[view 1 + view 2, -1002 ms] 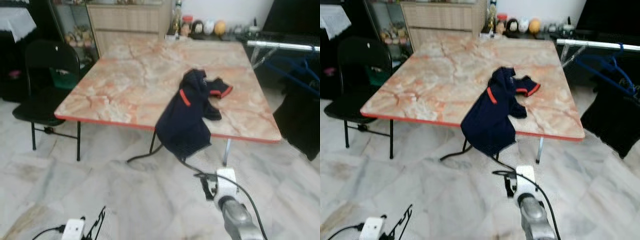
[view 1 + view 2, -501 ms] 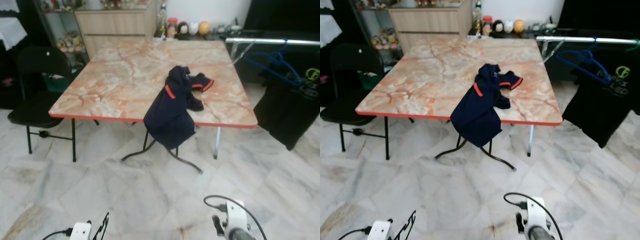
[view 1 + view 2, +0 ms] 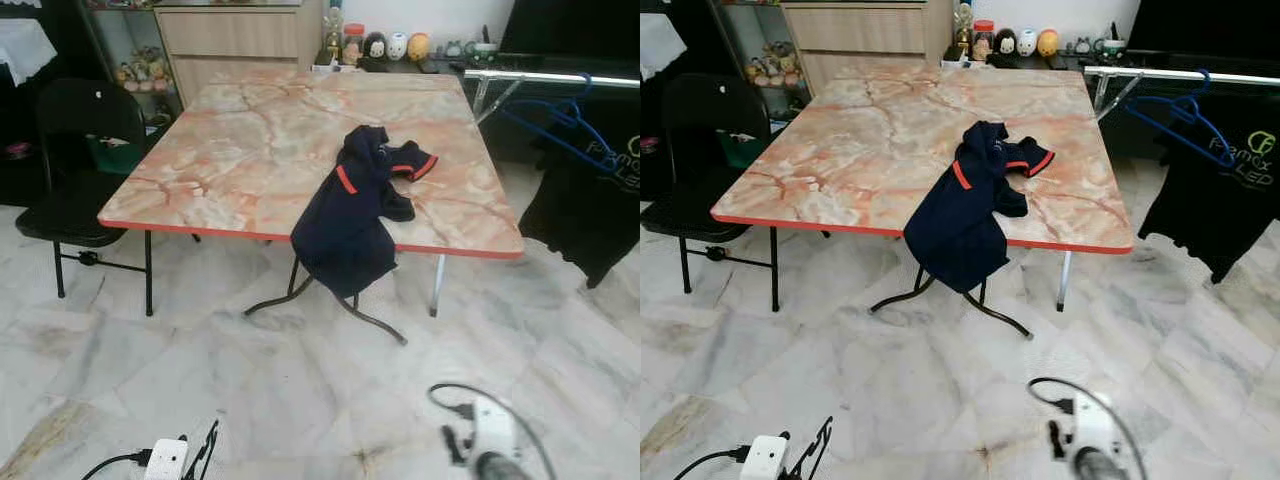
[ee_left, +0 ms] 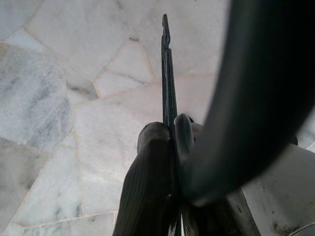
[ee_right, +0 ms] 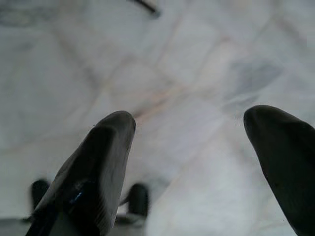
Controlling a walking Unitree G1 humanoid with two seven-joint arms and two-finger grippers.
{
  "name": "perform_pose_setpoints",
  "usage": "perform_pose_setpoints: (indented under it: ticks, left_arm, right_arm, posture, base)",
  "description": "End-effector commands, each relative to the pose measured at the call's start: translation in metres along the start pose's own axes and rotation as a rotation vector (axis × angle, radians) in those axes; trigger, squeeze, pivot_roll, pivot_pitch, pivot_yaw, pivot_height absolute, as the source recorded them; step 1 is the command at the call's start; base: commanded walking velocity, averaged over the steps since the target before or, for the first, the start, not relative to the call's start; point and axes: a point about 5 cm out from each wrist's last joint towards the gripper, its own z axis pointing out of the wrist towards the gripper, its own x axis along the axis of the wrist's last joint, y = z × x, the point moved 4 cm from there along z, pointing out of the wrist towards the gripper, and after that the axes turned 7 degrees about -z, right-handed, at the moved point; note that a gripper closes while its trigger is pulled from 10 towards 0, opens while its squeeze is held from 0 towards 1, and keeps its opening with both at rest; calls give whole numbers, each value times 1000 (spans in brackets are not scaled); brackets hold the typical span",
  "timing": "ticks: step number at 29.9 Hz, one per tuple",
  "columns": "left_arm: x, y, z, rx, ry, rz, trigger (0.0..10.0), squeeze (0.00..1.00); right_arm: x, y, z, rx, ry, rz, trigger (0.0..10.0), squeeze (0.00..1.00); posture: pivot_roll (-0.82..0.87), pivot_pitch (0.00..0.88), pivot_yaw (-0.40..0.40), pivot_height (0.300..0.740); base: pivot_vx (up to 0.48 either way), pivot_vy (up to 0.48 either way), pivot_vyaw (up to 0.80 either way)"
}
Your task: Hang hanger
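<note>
Ahead, a marble-patterned tabletop with a red edge stands on a pale marble floor. A dark navy shirt with red trim lies on the tabletop near its front edge, and part of it hangs down over that edge. A black folding chair sits at the table's left side, and a wooden cabinet and a row of small jars and figurines stand beyond the far edge.

To the right, a metal clothes rail carries a blue hanger hooked over it and a black T-shirt hanging just beside the hanger.

Low in the head views, the left gripper hangs over the floor with its two black fingers pressed together, pinching a thin dark hanger edge-on between them; the hanger's narrow end pokes out beyond the fingertips. A thick dark curved piece crosses close to the wrist camera, too blurred to identify.

The right gripper hangs over the floor as well, with its fingers spread wide and nothing between them. Its white wrist housing and black cable show at the bottom of the head views.
</note>
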Motion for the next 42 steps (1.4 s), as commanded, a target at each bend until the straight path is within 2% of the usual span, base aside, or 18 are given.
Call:
perform_pose_setpoints:
  ticks: [1, 3, 9, 15, 27, 42]
  left_arm:
    - [-3, -2, -1, 5, -15, 19, 10000, 0]
    - [-1, -3, -1, 9, -8, 18, 10000, 0]
    - [3, -4, 0, 9, 2, 28, 10000, 0]
    - [13, -3, 3, 12, 25, 34, 10000, 0]
    - [10, -4, 2, 16, 25, 29, 10000, 0]
    - [18, -1, 4, 4, 40, 38, 10000, 0]
  right_arm:
    - [-9, -10, -1, 12, -21, 16, 10000, 0]
    - [-28, -35, -6, 34, -41, 15, 10000, 0]
    - [-33, -45, -8, 49, -49, 19, 10000, 0]
    - [-35, -42, -8, 37, -57, 39, 10000, 0]
    - [-43, -34, -10, 10, -82, 59, 10000, 0]
    - [-42, -38, -10, 17, -79, 60, 10000, 0]
  posture:
    - [-26, 0, -9, 740]
    - [-28, 0, -9, 740]
    - [-36, 0, -5, 740]
    - [-22, 0, -9, 740]
    - [-19, 0, -19, 740]
    - [-22, 0, -6, 740]
  base:
    - [0, 0, 0]
    - [0, 0, 0]
    - [0, -42, 0]
    - [0, -304, 0]
    - [0, -308, 0]
    - [0, -310, 0]
